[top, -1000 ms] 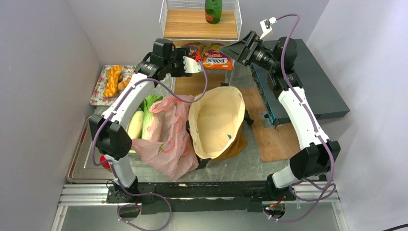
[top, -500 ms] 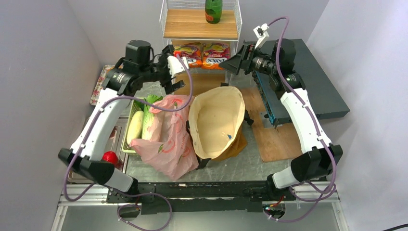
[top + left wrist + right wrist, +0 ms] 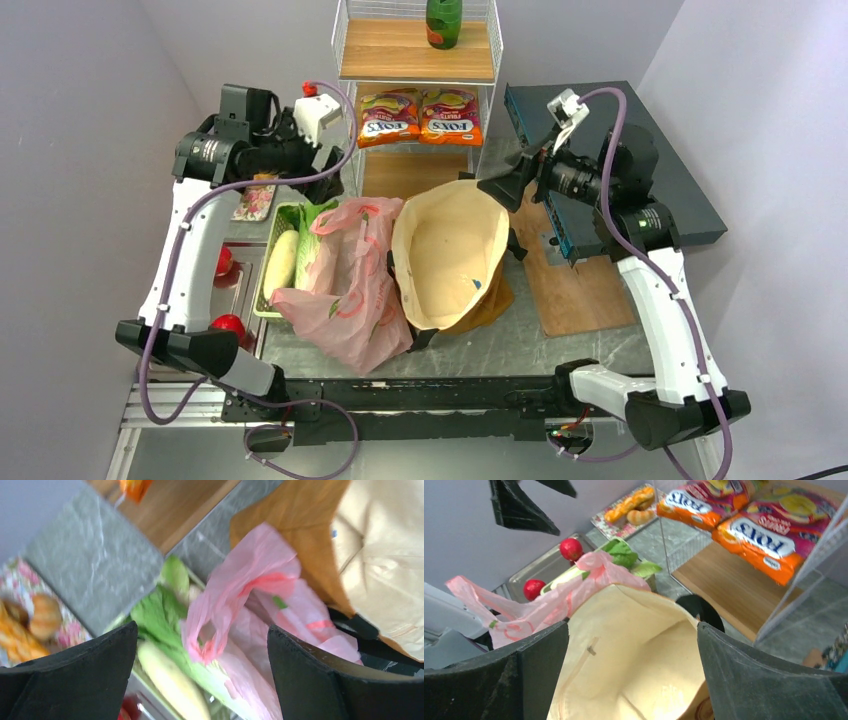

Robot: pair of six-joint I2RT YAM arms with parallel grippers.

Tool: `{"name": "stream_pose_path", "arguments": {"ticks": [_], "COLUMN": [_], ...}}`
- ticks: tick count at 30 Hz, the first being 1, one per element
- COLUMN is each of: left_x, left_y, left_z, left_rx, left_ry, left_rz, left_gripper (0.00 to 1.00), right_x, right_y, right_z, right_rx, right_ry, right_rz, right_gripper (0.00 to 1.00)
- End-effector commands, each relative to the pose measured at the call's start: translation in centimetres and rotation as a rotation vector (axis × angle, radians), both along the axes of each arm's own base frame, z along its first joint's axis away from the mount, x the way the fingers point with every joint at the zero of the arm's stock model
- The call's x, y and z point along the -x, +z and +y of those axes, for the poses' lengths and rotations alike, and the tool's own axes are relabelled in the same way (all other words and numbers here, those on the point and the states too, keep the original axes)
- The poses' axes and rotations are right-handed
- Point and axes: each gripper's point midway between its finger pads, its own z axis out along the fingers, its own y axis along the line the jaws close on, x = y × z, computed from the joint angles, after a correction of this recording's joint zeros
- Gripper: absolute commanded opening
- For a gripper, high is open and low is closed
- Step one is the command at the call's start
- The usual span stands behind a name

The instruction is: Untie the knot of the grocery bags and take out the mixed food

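The pink plastic bag (image 3: 345, 285) lies slumped left of the open mustard tote (image 3: 450, 250), whose cream lining shows. Leafy greens (image 3: 312, 218) and a pale long vegetable (image 3: 282, 258) lie in a small tray beside the pink bag. Two red fruits (image 3: 229, 325) sit on the metal tray. Two orange snack packets (image 3: 420, 115) lie on the middle shelf. No carrot shows. My left gripper (image 3: 322, 185) hangs open and empty above the greens (image 3: 155, 615) and the pink bag (image 3: 250, 595). My right gripper (image 3: 500, 187) hangs open and empty over the tote's far rim (image 3: 634, 650).
A wire shelf (image 3: 415, 50) with a green bottle (image 3: 443, 20) stands at the back. A plate of pastries (image 3: 30, 620) is at the back left, a metal tray (image 3: 165, 335) at the left, a black box (image 3: 680, 170) and a wooden board (image 3: 575, 285) at the right.
My left arm has swung left and forward, taking its gripper from the shelf front to above the greens. My right gripper has come down and forward to the tote's far rim.
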Motion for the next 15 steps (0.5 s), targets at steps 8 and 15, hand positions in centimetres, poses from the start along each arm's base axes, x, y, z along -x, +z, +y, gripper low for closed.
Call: {"name": "stream_pose_path", "arguments": {"ticks": [8,15], "left_x": [5.6,9.0], "left_y": [-2.5,-2.5], "left_z": [11.0,12.9], "left_rx": [0.009,-0.036], "left_ry": [0.551,0.624], "left_rz": [0.084,-0.011], "left_gripper": [0.99,0.99], "right_x": [2.8,2.6], "right_y": [-2.8,-2.0], "right_z": [-4.3,-6.6], "right_rx": [0.145,0.182], "right_ry": [-0.203,-0.342], "right_rz": [-0.012,-0.062], "right_gripper": [1.0,1.0]}}
